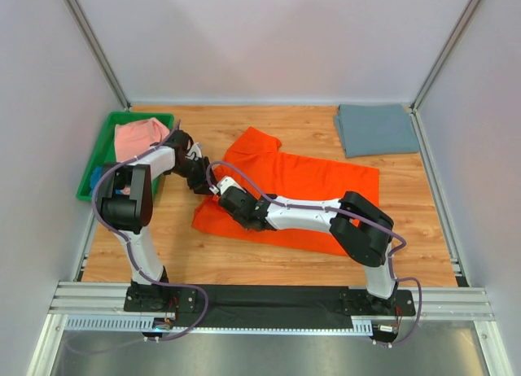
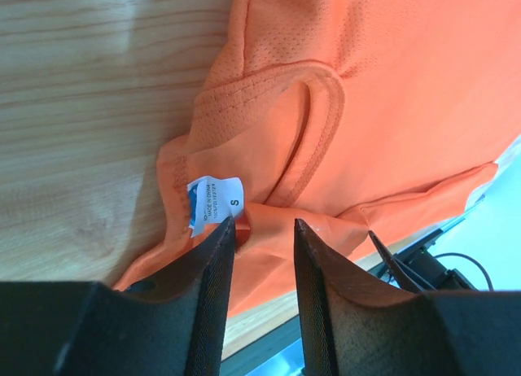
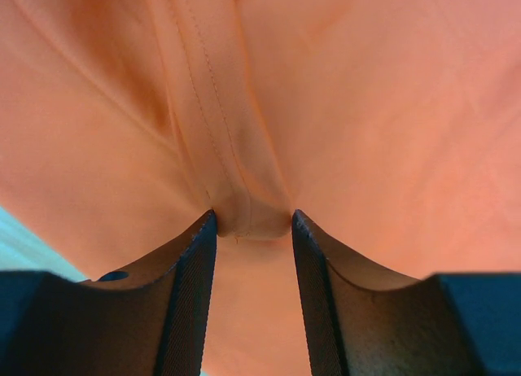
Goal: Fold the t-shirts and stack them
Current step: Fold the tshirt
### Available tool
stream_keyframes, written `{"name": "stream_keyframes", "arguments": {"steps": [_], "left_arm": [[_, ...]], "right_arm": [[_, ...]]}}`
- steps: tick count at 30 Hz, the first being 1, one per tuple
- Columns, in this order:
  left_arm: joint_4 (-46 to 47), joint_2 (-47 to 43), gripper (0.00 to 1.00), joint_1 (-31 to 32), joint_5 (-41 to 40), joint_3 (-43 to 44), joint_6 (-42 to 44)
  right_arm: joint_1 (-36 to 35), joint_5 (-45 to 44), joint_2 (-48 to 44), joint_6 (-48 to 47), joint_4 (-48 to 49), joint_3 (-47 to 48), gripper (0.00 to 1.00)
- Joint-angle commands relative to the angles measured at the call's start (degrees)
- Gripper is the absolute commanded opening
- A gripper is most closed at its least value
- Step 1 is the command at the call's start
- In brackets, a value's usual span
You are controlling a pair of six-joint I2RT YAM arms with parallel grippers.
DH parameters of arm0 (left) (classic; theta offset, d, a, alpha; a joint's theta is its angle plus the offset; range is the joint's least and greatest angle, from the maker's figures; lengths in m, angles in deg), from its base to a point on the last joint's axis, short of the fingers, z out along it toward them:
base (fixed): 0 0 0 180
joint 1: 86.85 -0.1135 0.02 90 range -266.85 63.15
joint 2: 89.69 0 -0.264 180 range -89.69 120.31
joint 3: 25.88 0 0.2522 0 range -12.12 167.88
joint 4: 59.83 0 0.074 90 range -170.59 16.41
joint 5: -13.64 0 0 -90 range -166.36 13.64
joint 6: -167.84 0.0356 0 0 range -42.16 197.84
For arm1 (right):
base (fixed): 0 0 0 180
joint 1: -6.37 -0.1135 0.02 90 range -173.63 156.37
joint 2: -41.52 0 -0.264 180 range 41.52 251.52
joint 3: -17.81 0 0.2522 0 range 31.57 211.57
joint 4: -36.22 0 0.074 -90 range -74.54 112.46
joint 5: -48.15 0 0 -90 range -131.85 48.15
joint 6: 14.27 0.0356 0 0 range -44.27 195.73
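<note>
One shirt looks done, the orange one is being worked on
The grey-blue t-shirt [image 1: 376,129] lies folded in the far right corner of the table [image 1: 212,120], so I think that one is done. The orange t-shirt [image 1: 317,181] lies mostly flat in the middle, and nothing is stacked yet. The pink t-shirt [image 1: 138,138] sits in the green tray [image 1: 91,152] at the far left, with a bit of blue cloth [image 1: 96,177] near it, so most of the job is left. The top view shows all this, but not the claw tips. The right wrist view shows the right claw [image 3: 251,217] part open around a ridge of orange cloth. The left wrist view shows the left claw [image 2: 262,223] at the collar by the white label [image 2: 216,198]; cloth lies between its fingers, but I cannot tell if it grips
</note>
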Motion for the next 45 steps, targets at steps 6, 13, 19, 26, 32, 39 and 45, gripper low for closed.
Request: {"name": "stream_keyframes", "arguments": {"steps": [6,13,19,26,32,39,45], "left_arm": [[0.63,-1.7,0.42,0.63,1.67,1.19,-2.33],[1.07,-2.14,0.42,1.25,2.99,2.86,-5.05],[2.92,-0.38,0.42,1.69,5.19,7.25,-10.33],[0.82,0.33,0.42,1.69,2.74,14.02,-10.95],[-3.93,-0.73,0.42,1.69,-2.54,13.85,-5.33],[-5.96,0.06,0.41,3.09,-5.26,12.01,4.69],[-4.55,1.81,0.42,3.18,-5.36,10.42,9.88]], "right_arm": [[-1.38,-5.34,-1.62,-2.95,6.04,-0.91,0.44],[-1.38,-11.4,-0.3,-0.93,4.89,-0.21,0.41],[3.26,-10.81,0.67,-0.84,3.75,2.77,0.38],[10.57,2.98,-3.37,1.18,-1.78,6.21,0.38],[15.49,25.57,-6.45,2.68,0.23,3.14,0.42],[18.49,39.03,-1.01,3.38,-1.09,4.72,0.43],[19.19,39.22,0.76,3.56,-0.91,4.37,0.43]]}}
